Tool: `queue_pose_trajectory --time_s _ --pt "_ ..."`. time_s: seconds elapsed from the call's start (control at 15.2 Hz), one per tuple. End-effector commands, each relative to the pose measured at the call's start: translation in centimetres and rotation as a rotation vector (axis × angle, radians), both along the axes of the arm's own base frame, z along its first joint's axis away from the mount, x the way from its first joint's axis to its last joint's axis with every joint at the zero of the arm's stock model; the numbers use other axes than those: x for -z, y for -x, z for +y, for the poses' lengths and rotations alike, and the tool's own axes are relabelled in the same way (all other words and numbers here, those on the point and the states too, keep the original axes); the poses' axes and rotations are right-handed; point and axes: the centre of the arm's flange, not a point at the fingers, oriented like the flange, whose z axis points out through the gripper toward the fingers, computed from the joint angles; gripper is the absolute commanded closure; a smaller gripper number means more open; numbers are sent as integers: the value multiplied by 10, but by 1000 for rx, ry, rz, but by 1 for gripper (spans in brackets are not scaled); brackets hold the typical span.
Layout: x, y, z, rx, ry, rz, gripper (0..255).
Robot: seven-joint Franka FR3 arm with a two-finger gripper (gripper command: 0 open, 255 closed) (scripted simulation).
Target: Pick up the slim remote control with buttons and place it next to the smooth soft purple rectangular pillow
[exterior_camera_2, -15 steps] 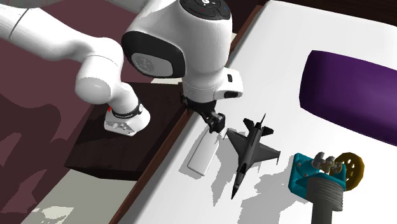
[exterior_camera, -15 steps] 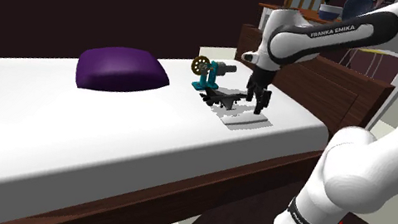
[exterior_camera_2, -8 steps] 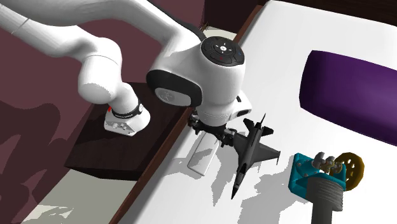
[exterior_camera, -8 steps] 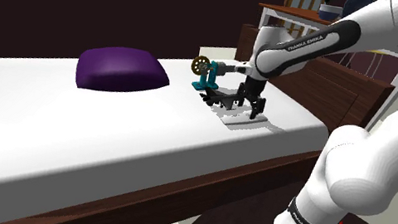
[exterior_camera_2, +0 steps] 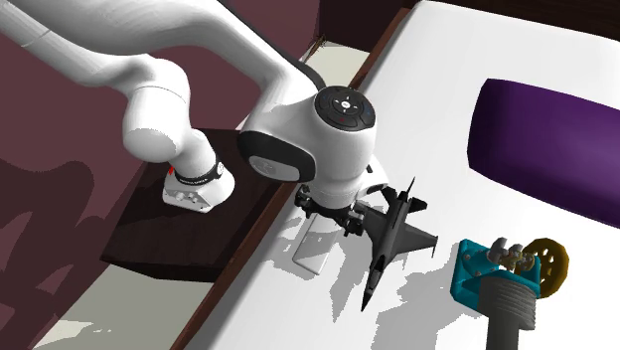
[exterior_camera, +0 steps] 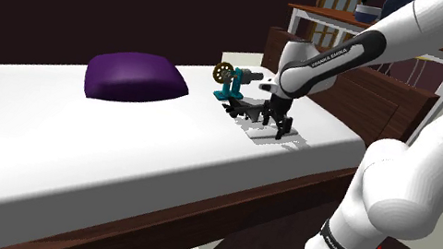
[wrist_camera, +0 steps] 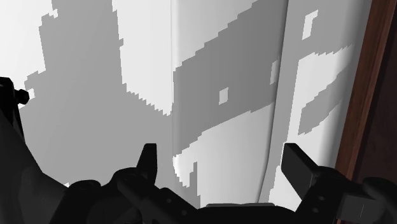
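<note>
Remote control (exterior_camera_2: 316, 251) lies between parted jaws; arm (exterior_camera: 340, 54) reads FRANKA EMIKA.

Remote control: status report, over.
Gripper open, straddling the white remote. Remote flat on the bed, not yet clasped. Black toy jet close alongside.

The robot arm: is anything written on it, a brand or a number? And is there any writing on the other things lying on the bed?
"FRANKA EMIKA": white letters on the dark forearm band, in the shoulder view.
Small marks on the dark ring low on the arm: too small to read.
White remote and purple pillow: no writing visible.
</note>
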Motion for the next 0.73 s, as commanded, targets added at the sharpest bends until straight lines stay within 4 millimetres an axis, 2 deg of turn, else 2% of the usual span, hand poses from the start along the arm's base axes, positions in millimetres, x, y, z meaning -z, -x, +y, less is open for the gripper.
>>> queue_pose_trajectory --time_s 0.0,0.26,0.33,0.66 --pt "1 0 0 0 0 0 0" --pt "1 0 0 0 0 0 0" --pt "1 0 0 0 0 0 255" --pt "1 0 0 0 0 0 255"
